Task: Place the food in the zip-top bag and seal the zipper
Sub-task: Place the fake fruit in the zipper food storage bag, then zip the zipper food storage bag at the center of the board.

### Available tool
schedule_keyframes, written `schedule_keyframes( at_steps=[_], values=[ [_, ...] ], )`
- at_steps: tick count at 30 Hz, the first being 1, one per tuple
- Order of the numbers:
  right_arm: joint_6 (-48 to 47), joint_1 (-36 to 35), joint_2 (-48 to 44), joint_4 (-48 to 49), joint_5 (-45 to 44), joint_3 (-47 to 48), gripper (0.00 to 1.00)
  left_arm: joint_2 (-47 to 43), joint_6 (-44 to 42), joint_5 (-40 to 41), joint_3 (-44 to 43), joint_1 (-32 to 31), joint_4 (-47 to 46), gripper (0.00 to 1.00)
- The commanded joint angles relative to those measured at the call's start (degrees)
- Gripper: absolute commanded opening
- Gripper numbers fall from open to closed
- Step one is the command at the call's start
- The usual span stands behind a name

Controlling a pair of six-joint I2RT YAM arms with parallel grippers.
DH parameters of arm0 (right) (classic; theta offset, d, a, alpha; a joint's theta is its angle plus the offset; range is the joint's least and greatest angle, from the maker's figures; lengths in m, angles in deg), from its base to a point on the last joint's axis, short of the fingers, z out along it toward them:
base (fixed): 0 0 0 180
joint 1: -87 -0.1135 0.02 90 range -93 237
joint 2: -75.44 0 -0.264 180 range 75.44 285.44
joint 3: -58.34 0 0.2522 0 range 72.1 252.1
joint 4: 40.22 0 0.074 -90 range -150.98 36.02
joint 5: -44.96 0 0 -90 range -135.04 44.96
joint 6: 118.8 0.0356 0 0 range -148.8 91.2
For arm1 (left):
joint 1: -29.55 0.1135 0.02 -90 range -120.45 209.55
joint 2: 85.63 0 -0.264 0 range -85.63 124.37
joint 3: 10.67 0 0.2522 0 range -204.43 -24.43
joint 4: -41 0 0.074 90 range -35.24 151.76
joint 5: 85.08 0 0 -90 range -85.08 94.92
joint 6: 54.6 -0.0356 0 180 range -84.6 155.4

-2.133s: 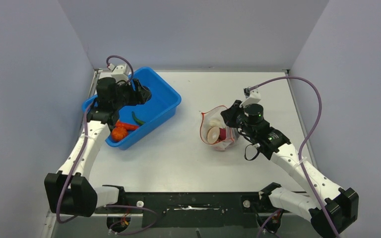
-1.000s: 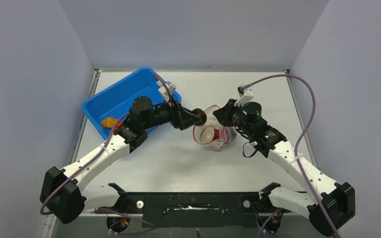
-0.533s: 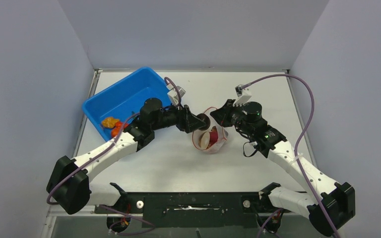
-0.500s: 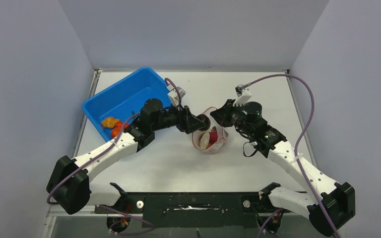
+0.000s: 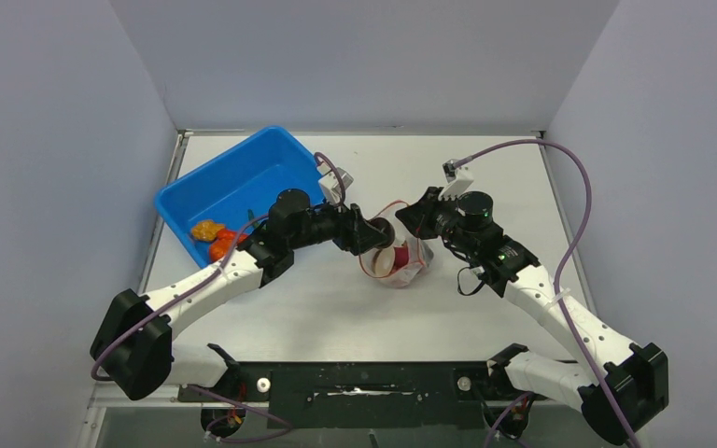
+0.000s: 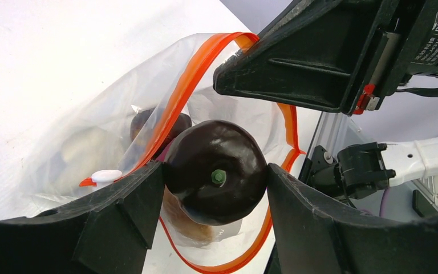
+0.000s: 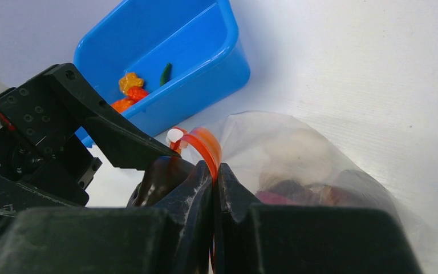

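The left jaws are clamped on either side of a glossy, dark, round toy food piece (image 6: 215, 178) with a small green stem nub. They hold it right at the open mouth of the clear, floppy plastic zip-top bag (image 5: 403, 265). Whether the piece has passed the rim cannot be told. The bag sits on the white bench (image 5: 485, 168) near its middle, between the two arms.

The right jaws are pressed together on the thin red zipper strip (image 7: 206, 147) at the bag's right side, holding that edge lifted so the mouth gapes toward the left. A small white slider tab (image 6: 105, 177) sits on the strip. Pale and reddish pieces show dimly through the plastic.

At the far left stands a blue plastic bin (image 5: 233, 177) holding an orange piece (image 5: 207, 229), a red piece (image 5: 223, 247) and a slim green piece (image 7: 165, 73).
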State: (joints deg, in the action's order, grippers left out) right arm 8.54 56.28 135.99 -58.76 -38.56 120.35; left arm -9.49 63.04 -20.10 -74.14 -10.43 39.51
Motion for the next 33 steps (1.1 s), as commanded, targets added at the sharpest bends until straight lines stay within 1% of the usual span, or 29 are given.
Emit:
schedule_keyframes(
  at_steps=[1,4,5,8,14,18,21,25,30,32,33],
  values=[
    [-0.3,0.3,-0.8,3.8,-0.5,1.1,0.00,-0.6,-2.4,0.7,-0.8,-0.2,-4.3,0.65],
    [-0.6,0.3,-0.5,3.6,-0.2,1.3,0.00,-0.1,-3.1,-0.5,-1.2,-0.2,-3.9,0.67],
    [-0.6,0.3,-0.3,3.5,-0.2,1.5,0.00,0.0,-3.2,-0.6,-1.4,-0.2,-3.6,0.71],
    [-0.7,0.4,0.3,3.3,0.2,1.7,0.00,0.4,-3.3,-1.1,-2.1,-0.2,-2.8,0.73],
    [-1.6,0.3,0.3,3.0,0.6,2.0,0.00,-1.1,-5.1,-0.7,-2.7,-0.2,-1.7,0.74],
    [-3.4,0.3,0.2,2.4,1.4,2.3,0.00,-3.9,-9.1,1.7,-2.8,-0.2,0.5,0.71],
    [-4.9,0.4,-0.1,1.8,2.3,2.0,0.00,-7.2,-15.2,2.3,-2.7,-0.2,3.4,0.69],
    [-9.7,0.5,-1.0,-0.9,3.4,2.9,0.00,-12.8,-27.4,-2.6,-0.3,-0.2,6.1,0.68],
    [-16.6,0.7,-1.7,-6.2,6.0,5.8,0.00,-18.7,-38.8,-3.5,2.3,-0.3,11.2,0.67],
    [-18.4,0.8,-2.2,-7.8,8.1,6.3,0.00,-19.9,-43.3,-4.6,3.0,-0.3,13.9,0.64],
    [-19.0,0.9,-2.4,-8.3,9.2,6.5,0.00,-20.3,-45.6,-5.2,3.3,-0.4,15.2,0.62]
  ],
)
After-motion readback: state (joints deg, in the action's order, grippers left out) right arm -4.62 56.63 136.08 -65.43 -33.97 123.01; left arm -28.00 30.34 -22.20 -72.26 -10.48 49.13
